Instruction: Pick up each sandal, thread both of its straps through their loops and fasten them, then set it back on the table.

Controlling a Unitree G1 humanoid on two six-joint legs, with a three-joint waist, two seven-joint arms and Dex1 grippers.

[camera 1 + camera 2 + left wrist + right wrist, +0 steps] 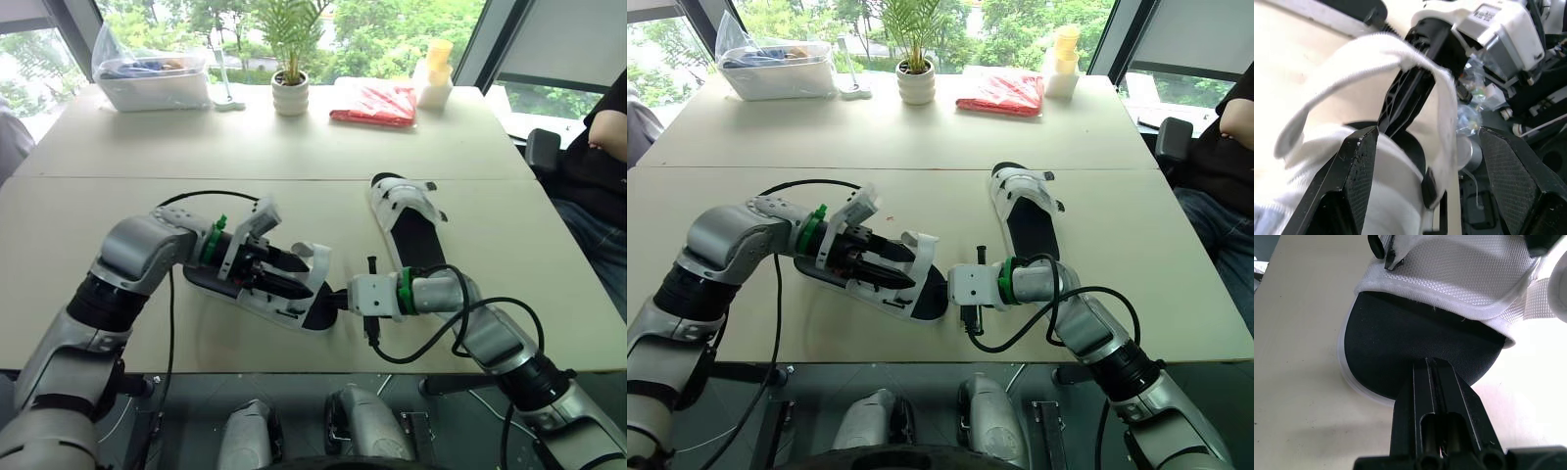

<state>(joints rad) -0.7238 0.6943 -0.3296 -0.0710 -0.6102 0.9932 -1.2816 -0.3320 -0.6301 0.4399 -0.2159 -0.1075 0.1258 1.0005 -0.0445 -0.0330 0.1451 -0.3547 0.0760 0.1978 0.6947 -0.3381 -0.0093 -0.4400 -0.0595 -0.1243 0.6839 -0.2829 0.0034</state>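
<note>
One white sandal with a black footbed point(929, 294) lies on the table in front of me. My left gripper point(289, 274) is open, its fingers point(1359, 166) straddling the sandal's white strap point(1352, 63) from the heel side. At the sandal's other end my right gripper point(1432, 363) is shut on nothing, its tips over the black sole point(1400, 338). The second sandal point(411, 220) lies flat farther right, straps loose, with no gripper near it.
A potted plant point(290, 93), a clear plastic box point(157, 83), a red cloth point(374, 103) and stacked cups point(433, 76) stand along the far edge. A person point(598, 147) sits at the right. The front table edge runs just below my grippers.
</note>
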